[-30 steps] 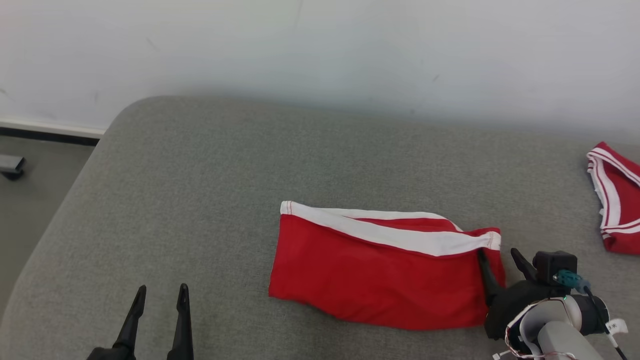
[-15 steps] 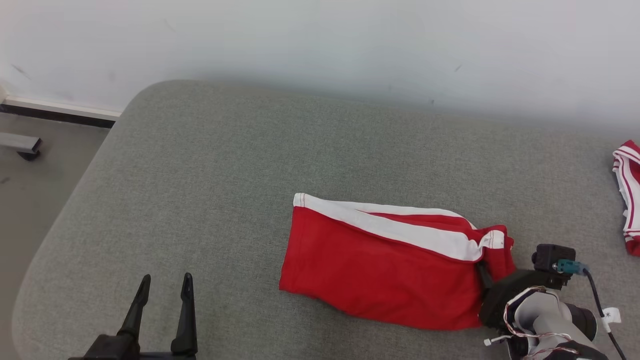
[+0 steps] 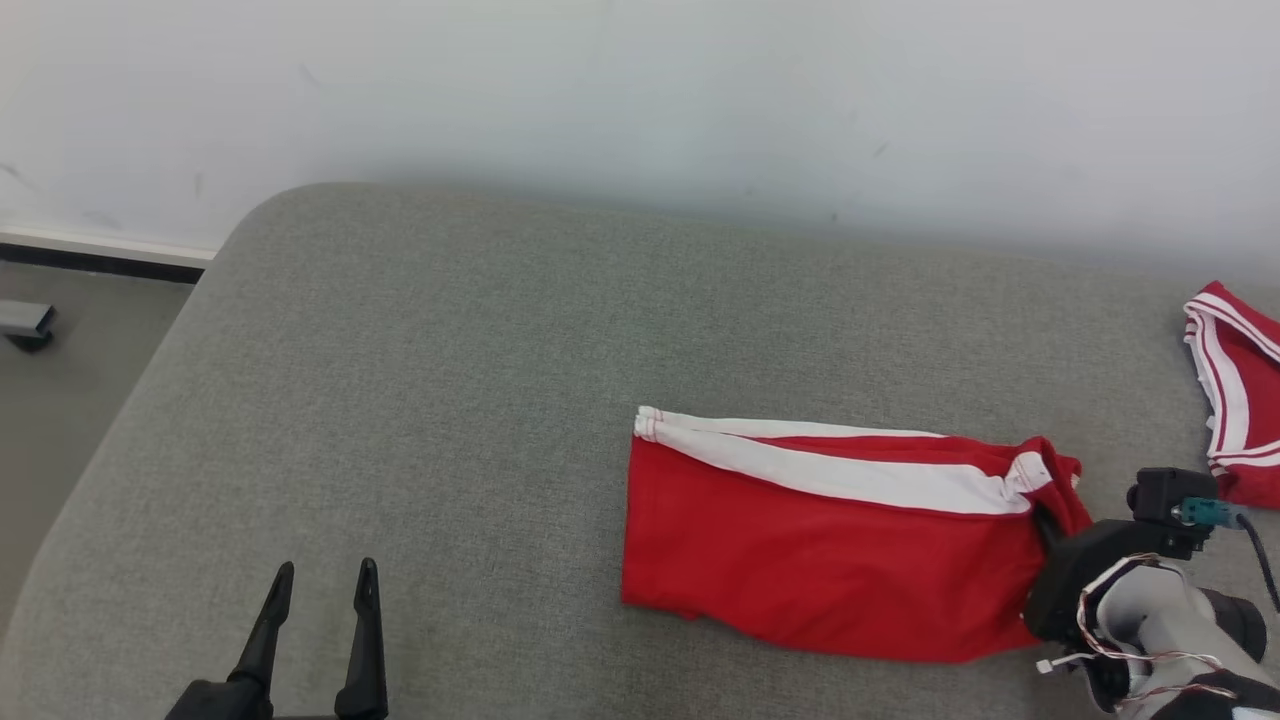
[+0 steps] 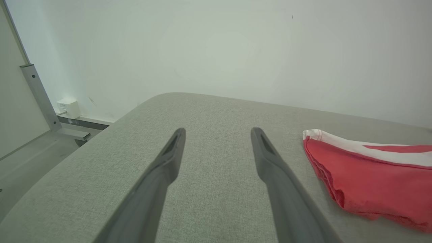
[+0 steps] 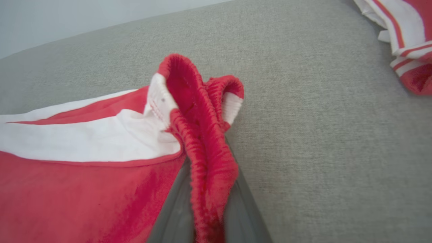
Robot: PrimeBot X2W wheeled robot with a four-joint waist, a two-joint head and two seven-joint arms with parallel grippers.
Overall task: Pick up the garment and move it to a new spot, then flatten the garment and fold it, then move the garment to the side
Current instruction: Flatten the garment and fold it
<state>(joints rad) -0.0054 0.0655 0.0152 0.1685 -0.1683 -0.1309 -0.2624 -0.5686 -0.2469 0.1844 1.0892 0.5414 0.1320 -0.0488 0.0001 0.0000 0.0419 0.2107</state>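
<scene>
The left gripper (image 3: 326, 567) hangs empty, fingers spread wide, over the near left of the grey cushion (image 3: 450, 400), while the red shorts (image 3: 820, 560) lie right of centre. At their right end the right gripper (image 3: 1048, 525), open astride the waistband a second ago, has pinched the bunched elastic and tugged the shorts toward a second garment (image 3: 1235, 400). The pickup looks under way.

Bare grey cushion (image 3: 400, 400) spreads wide left of the red garment (image 3: 820, 560); a second garment (image 3: 1240, 400) lies near the right edge; a wall (image 3: 640, 90) backs it.
</scene>
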